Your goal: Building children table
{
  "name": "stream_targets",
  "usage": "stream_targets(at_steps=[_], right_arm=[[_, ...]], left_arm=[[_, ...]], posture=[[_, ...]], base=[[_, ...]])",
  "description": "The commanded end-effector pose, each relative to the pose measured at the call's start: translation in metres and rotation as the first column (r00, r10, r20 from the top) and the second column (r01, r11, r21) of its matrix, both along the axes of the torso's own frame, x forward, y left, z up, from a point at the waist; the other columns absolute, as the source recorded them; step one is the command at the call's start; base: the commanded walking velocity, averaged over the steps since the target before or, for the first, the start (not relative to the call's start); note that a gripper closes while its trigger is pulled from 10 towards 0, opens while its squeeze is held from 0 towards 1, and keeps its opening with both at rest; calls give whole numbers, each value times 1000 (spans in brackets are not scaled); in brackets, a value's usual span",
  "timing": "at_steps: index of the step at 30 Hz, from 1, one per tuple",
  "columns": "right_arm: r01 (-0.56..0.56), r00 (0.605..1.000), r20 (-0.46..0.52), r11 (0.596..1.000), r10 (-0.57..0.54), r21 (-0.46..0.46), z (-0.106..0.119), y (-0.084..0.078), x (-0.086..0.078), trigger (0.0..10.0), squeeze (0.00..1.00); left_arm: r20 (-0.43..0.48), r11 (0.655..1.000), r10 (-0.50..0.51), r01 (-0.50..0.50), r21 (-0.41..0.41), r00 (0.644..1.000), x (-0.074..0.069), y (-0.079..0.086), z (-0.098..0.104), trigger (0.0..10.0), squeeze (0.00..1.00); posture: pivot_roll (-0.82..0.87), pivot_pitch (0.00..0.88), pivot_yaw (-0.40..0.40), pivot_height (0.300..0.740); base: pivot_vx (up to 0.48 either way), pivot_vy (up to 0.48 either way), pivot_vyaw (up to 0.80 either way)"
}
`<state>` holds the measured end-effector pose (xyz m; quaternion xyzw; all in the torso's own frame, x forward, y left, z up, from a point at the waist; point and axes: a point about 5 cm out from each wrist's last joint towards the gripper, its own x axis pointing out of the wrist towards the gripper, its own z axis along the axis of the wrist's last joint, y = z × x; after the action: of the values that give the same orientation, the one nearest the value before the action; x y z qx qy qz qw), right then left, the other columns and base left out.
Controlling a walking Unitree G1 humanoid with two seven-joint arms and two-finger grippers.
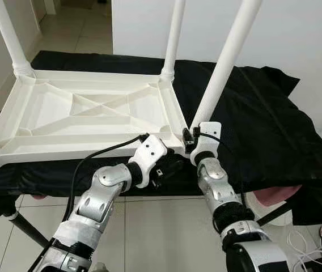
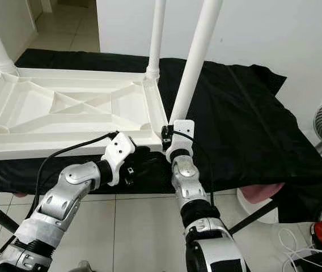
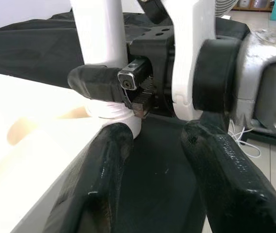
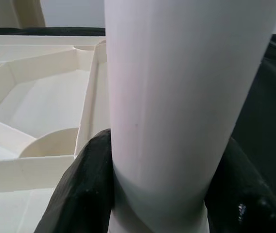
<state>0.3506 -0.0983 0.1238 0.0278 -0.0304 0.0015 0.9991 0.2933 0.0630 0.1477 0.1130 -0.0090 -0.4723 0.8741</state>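
Right pincer (image 1: 190, 137) clenched on the near-right table leg (image 1: 224, 62) at its base socket. Left pincer (image 1: 169, 165) released, just beside it under the corner of the upturned tabletop (image 1: 87, 110). All four legs look fitted; seating probably unfinished, then flip.

Both arms reach forward, bent at the elbow. The right hand (image 1: 191, 137) is clamped tight; the left hand (image 1: 169, 165) sits beside it, fingers (image 3: 97, 184) spread apart.

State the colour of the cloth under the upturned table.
Black cloth, plain with no pattern, clearest in the left eye view.
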Motion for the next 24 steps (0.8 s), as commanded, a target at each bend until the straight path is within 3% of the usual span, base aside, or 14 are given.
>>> stream_targets(at_steps=[1, 5, 6, 7, 8, 9, 10, 21, 22, 24], right_arm=[[48, 999, -19, 998, -49, -26, -5, -7, -2, 0, 0], [73, 997, -13, 996, -73, -42, -2, -11, -1, 0, 0], [83, 996, -16, 996, -84, -37, -2, -14, -1, 4353, 0], [83, 996, -16, 996, -84, -37, -2, -14, -1, 4353, 0], [93, 996, -14, 995, -93, -39, -1, -17, -2, 9725, 0], [96, 995, -17, 995, -97, -35, -2, -19, -3, 10000, 0], [99, 995, -10, 994, -100, -39, -2, -21, -4, 10000, 1000], [71, 997, 35, 996, -69, -45, -2, -32, -16, 10000, 1000], [33, 998, 50, 997, -30, -64, -3, -32, -21, 10000, 0], [16, 998, 59, 998, -12, -61, -3, -34, -24, 10000, 0]], left_arm=[[11, 995, 98, -98, -16, 995, 6, 3, 2, 10000, 0], [4, 990, 142, -142, -25, 990, 11, 7, 2, 10000, 0], [3, 987, 160, -160, -30, 987, 13, 9, 3, 10000, 0], [3, 987, 160, -160, -30, 987, 13, 9, 3, 10000, 0], [6, 985, 173, -172, -32, 985, 14, 10, 3, 10000, 0], [9, 982, 185, -185, -35, 983, 15, 11, 4, 10000, 0], [10, 981, 193, -192, -37, 981, 16, 12, 4, 10000, 0], [16, 974, 223, -222, -42, 975, 18, 19, 5, 10000, 0], [16, 974, 226, -225, -40, 974, 18, 20, 5, 10000, 0], [14, 974, 226, -225, -38, 974, 17, 20, 4, 10000, 0]], posture=[[63, 0, -106, 740], [60, 0, -105, 740], [61, 0, -107, 740], [61, 0, -107, 740], [61, 0, -108, 740], [60, 0, -108, 740], [60, 0, -108, 740], [61, 0, -106, 740], [60, 0, -105, 740], [56, 0, -102, 740]], base=[[0, 0, 0], [0, 0, 0], [0, 0, 0], [0, 0, 0], [0, 0, 0], [0, 0, 0], [0, 0, 0], [0, 0, 0], [0, 0, 0], [0, 0, 0]])
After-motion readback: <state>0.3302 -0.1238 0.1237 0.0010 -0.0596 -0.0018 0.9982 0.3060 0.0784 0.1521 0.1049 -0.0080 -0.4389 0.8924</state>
